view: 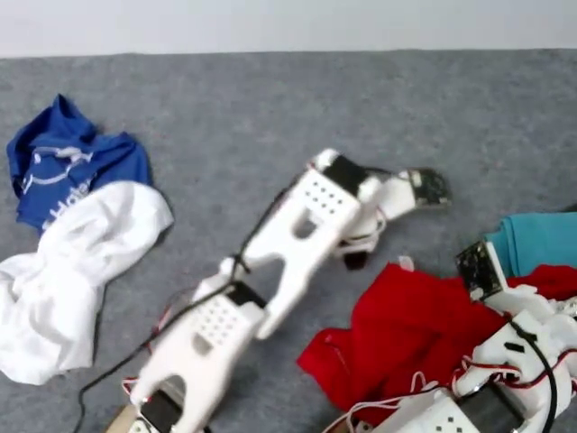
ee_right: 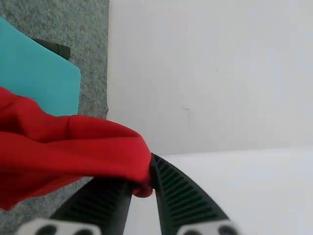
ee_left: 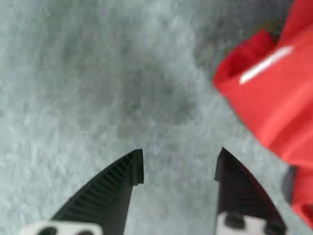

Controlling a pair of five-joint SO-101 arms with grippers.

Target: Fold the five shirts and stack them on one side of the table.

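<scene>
A red shirt (view: pixel 397 334) lies crumpled at the front right of the grey table (view: pixel 270 117). My right gripper (ee_right: pixel 144 183) is shut on a fold of the red shirt (ee_right: pixel 68 142), holding it up beside a teal shirt (ee_right: pixel 39 83). In the high view the teal shirt (view: pixel 536 239) lies at the right edge. My left gripper (ee_left: pixel 178 171) hangs open just above the bare grey cloth, with the red shirt's edge (ee_left: pixel 274 83) close beside one finger. From above, the left gripper (view: pixel 354 259) is just off the red shirt's far corner.
A blue shirt (view: pixel 63 162) and a white shirt (view: pixel 72 271) lie bunched together at the left side. The left arm (view: pixel 270 262) stretches diagonally across the middle. A pale wall (view: pixel 288 23) bounds the far edge.
</scene>
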